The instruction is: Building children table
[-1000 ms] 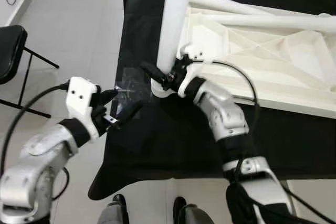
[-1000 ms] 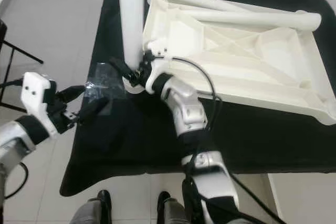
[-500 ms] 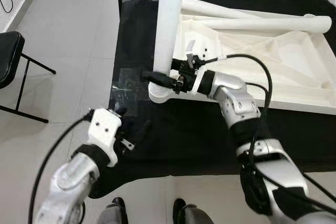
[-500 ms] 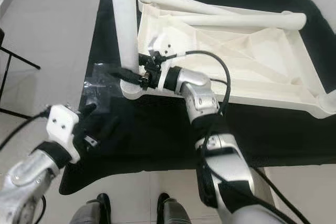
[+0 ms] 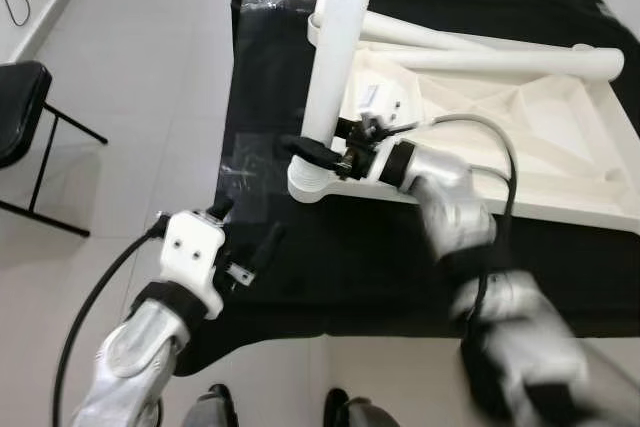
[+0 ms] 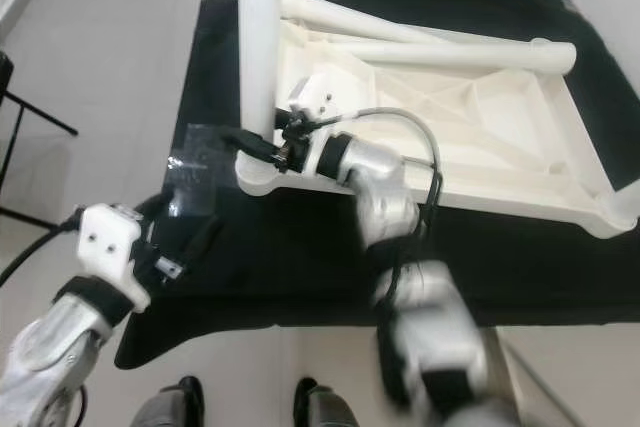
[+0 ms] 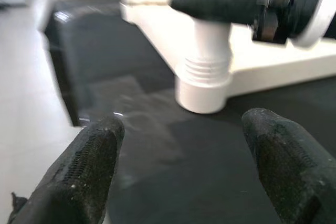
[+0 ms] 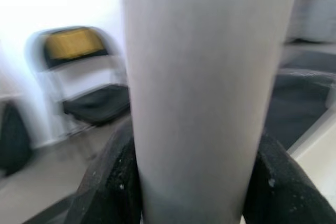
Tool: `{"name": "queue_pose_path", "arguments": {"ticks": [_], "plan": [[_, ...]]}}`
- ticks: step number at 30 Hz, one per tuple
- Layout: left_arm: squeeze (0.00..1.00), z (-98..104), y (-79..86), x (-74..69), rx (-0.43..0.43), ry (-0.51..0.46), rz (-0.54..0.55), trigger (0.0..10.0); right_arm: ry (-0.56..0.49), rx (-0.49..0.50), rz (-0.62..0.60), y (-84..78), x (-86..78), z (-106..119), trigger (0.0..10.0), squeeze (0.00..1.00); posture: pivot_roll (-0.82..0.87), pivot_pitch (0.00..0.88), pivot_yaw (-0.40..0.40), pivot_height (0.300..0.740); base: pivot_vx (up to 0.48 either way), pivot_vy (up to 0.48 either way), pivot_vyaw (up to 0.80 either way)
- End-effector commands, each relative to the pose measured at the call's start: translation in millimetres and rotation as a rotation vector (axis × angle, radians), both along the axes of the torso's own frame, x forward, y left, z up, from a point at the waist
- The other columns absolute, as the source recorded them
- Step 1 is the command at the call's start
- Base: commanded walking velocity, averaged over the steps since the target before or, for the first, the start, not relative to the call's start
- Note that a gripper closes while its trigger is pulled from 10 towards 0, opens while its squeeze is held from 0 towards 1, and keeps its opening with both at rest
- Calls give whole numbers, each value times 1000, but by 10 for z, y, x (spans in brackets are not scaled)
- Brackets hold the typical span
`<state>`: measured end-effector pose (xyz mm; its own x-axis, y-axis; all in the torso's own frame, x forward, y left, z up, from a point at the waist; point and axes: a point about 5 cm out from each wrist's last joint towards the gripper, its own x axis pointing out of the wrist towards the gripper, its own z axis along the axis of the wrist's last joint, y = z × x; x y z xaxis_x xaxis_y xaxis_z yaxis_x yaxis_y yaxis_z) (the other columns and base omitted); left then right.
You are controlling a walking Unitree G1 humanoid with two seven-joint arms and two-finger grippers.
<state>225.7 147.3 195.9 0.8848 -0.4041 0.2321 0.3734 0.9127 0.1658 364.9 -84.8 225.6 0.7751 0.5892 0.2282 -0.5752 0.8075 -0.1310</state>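
A white plastic children's tabletop (image 5: 520,137) lies upside down on a black cloth. One white leg (image 5: 340,47) stands upright in its near-left corner socket (image 5: 312,179). My right gripper (image 5: 322,152) is shut on that upright leg just above the socket; in the right wrist view the leg (image 8: 205,93) sits between both fingers (image 8: 113,182). Two more white legs (image 6: 440,49) lie across the far side of the tabletop. My left gripper (image 5: 245,237) hovers open at the cloth's near-left corner, with nothing between its fingertips (image 7: 89,156), facing the socket (image 7: 205,85).
The black cloth (image 5: 350,257) covers a low surface on a pale tiled floor. Clear tape lies flat on the cloth near the socket. A black folding chair (image 5: 25,107) stands at the left. My feet (image 5: 275,409) show at the cloth's near edge.
The view has shifted a little. My right forearm is blurred from moving while the gripper stays shut on the upright leg. The left gripper has stayed near the cloth corner.
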Motion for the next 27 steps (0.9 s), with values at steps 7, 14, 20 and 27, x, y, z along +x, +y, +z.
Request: {"name": "queue_pose_path", "arguments": {"ticks": [7, 14, 20, 27], "plan": [[0, 12, 175, 30, -54, 8, 73, 10000, 206, -129, -179, -42, -212, -561, 0, 0, 120, 253, -105, 740, 0, 0, 0], [0, 60, 223, 122, -32, -13, 103, 10000, 114, -65, 31, 149, -88, -221, 10000, 1000, 119, 251, -102, 740, 0, 0, 0], [0, 82, 206, 136, -34, -17, 100, 10000, 16, -84, 242, 182, -96, 50, 10000, 733, 128, 254, -110, 740, 0, 0, 0], [0, 90, 181, 147, -34, -16, 89, 10000, -41, -217, 617, 214, -133, 168, 10000, 0, 139, 257, -121, 740, 0, 0, 0]]}}
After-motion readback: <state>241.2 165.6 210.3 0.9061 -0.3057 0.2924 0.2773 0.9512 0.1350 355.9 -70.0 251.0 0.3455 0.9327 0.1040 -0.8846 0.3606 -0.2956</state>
